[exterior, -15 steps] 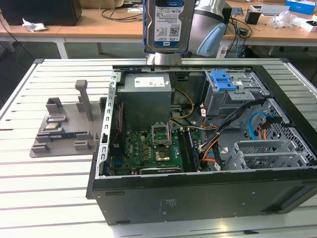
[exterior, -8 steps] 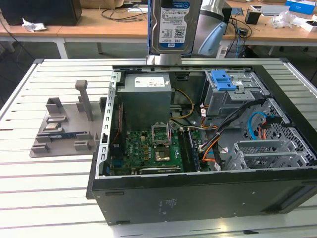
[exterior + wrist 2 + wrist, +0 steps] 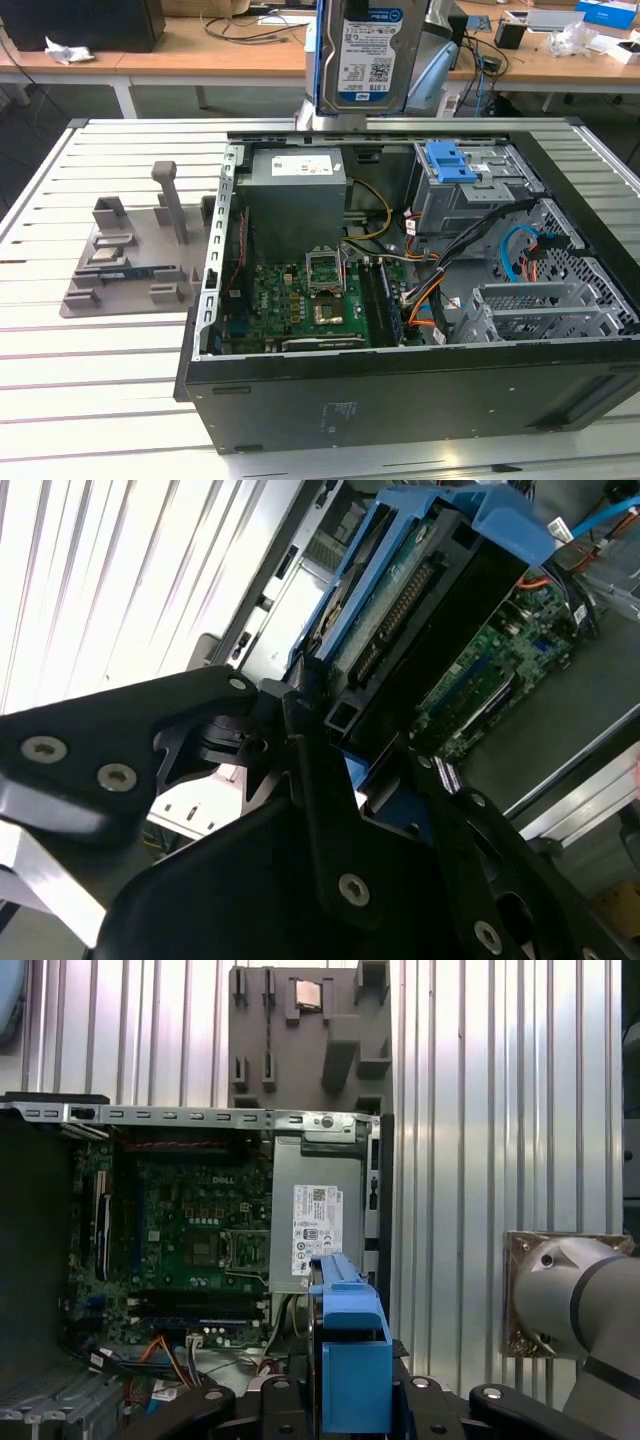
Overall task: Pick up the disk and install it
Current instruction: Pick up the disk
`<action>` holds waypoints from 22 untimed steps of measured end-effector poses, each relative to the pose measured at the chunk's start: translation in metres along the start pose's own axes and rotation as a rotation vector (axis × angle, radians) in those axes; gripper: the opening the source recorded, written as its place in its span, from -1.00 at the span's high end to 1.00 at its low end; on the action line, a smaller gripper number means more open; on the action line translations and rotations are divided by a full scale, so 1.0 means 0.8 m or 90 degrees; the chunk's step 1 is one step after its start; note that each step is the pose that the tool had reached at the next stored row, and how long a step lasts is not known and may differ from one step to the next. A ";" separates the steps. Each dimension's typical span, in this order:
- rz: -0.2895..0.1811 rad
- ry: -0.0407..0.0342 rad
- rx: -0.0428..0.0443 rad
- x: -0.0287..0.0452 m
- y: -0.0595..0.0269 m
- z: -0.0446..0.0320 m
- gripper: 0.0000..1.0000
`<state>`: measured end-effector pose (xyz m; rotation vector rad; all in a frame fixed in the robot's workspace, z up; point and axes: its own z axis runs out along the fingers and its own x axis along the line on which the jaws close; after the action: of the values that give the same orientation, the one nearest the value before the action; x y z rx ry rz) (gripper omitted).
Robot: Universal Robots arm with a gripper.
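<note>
The disk (image 3: 366, 50) hangs upright high above the open computer case (image 3: 400, 400), its white-and-blue label facing the exterior view. Blue plastic rails run along its sides. In the second wrist view my gripper (image 3: 345, 730) is shut on the disk (image 3: 420, 590), black fingers (image 3: 300, 705) pressing its edges, the connector edge facing the camera. In the first wrist view the disk's blue rail (image 3: 350, 1350) sits between the gripper's black fingers (image 3: 275, 1395), over the power-supply side of the case.
Inside the case lie a grey power-supply box (image 3: 297, 195), a green motherboard (image 3: 300, 295), and a grey cage with a blue latch (image 3: 450, 165) among cables. A grey foam tray (image 3: 130, 250) with parts rests on the slatted table at the exterior view's left.
</note>
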<state>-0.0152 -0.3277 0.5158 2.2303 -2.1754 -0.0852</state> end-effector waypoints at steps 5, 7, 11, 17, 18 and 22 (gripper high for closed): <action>0.000 0.0000 -0.0009 0.0125 -0.014 -0.0009 0.27; 0.000 0.0000 -0.0012 0.0158 -0.019 -0.0012 0.27; 0.000 -0.0001 -0.0023 0.0301 -0.036 -0.0023 0.27; 0.000 -0.0001 -0.0037 0.0494 -0.059 -0.0038 0.27; 0.000 -0.0001 -0.0038 0.0512 -0.061 -0.0039 0.27; 0.000 -0.0001 -0.0044 0.0585 -0.069 -0.0045 0.27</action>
<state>0.0415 -0.3732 0.5153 2.2267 -2.1718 -0.0927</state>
